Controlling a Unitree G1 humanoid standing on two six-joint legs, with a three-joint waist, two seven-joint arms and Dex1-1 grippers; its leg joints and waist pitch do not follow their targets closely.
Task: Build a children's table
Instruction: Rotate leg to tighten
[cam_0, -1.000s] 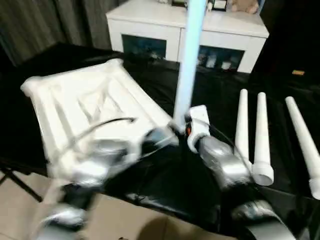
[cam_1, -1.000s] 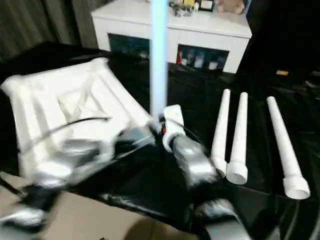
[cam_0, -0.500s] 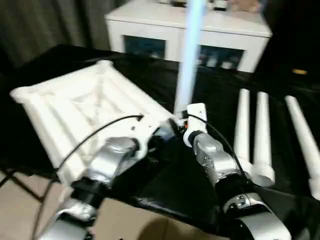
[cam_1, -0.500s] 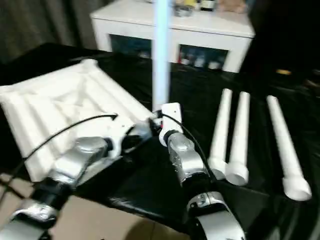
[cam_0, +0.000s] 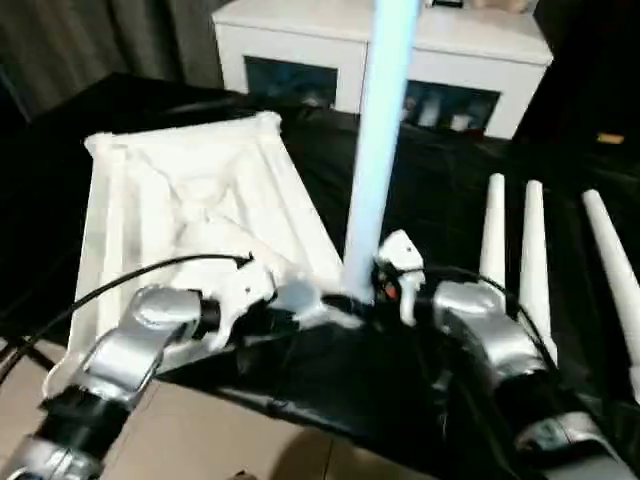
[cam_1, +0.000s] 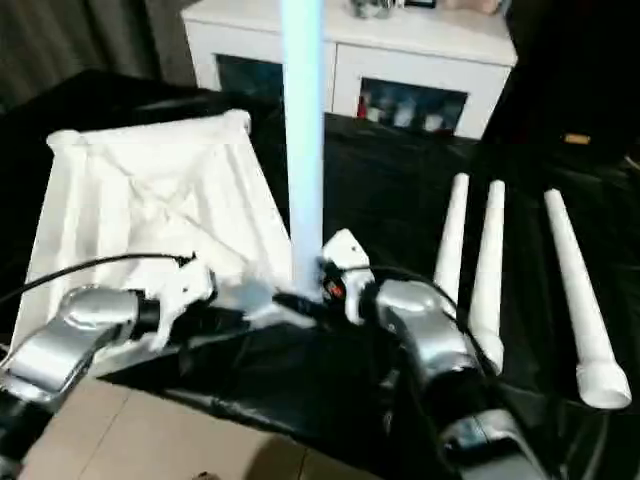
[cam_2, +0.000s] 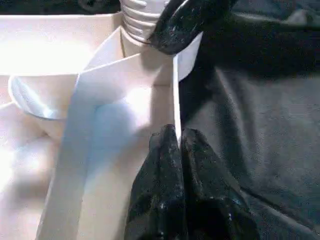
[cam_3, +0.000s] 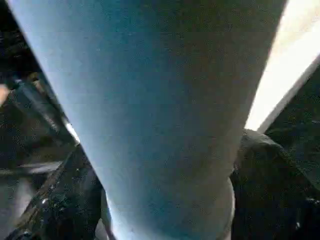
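The tabletop (cam_0: 190, 215) lies ribs-up at the black table's (cam_0: 440, 200) near left edge, a leg (cam_0: 380, 140) upright in its corner socket. The right gripper (cam_3: 165, 200) straddles the leg's base, jaws apart; the left gripper (cam_2: 177, 150) is closed at the rim. Light, stiff, slick plastic: best held low.

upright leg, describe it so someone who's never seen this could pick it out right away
On the black-covered table lies an upturned white tabletop with a ribbed underside. At its near corner, beside the right gripper, one white leg stands upright. The other three legs lie flat to the right.
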